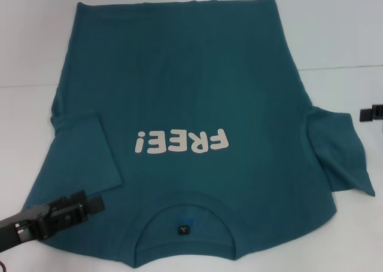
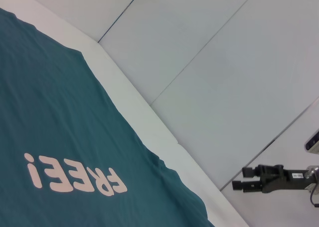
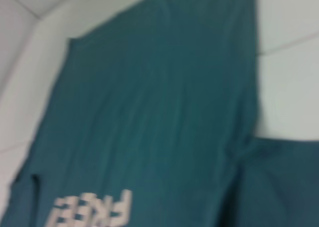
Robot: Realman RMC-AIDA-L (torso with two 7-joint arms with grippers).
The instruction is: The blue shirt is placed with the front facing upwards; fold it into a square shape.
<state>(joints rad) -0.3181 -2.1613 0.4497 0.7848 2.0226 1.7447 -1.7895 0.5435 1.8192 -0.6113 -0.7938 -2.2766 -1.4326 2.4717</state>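
Blue shirt spread flat, front up, covering most of white tabletop; collar at near edge, hem at far edge. Left sleeve folded inward onto body; right sleeve splayed out to right. Cream "FREE!" lettering mid-chest, upside down in head view. Left claw low over near-left shoulder of shirt, fingers wide open, nothing gripped. Right claw at far-right edge, off shirt, mostly cropped; opening cannot tell. Small dark label inside collar.
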